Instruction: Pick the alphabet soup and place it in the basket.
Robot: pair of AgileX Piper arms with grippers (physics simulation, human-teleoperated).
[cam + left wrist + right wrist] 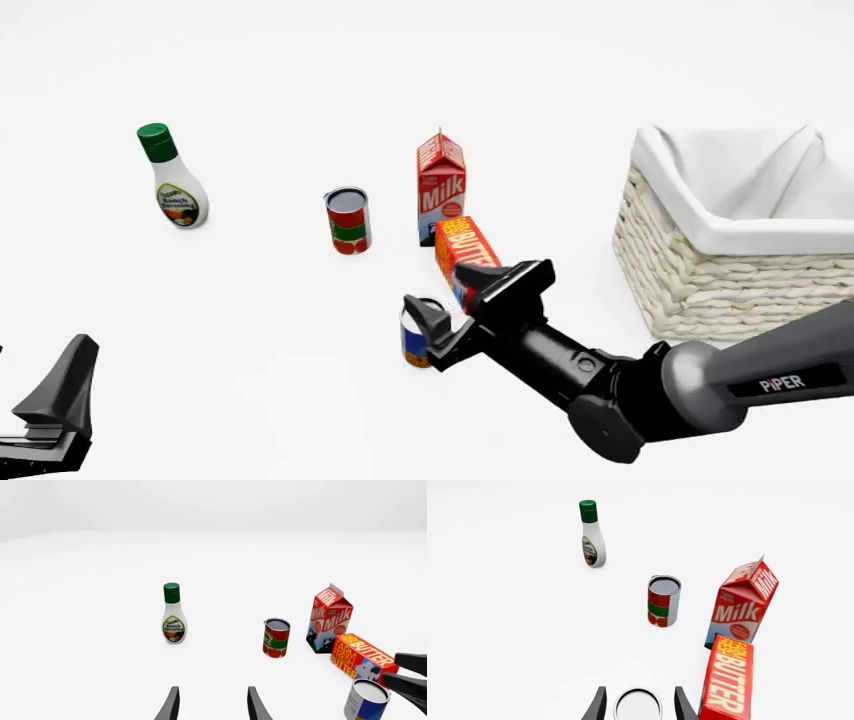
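The alphabet soup (416, 350), a small can with a silver top and a blue label going orange at the bottom, stands upright on the table in front of the butter box. My right gripper (447, 322) is open and its fingers straddle the can's top. In the right wrist view the can (638, 707) sits between the two fingers with small gaps on both sides. It also shows in the left wrist view (365, 701). The basket (694, 285), cream wicker with white lining, stands at the right. My left gripper (213, 705) is open and empty, low at the near left (54, 410).
A butter box (465, 250) lies right behind the soup can, and a milk carton (441, 190) stands behind that. A can with a red and green label (347, 222) stands to their left. A ranch dressing bottle (171, 180) stands at the far left.
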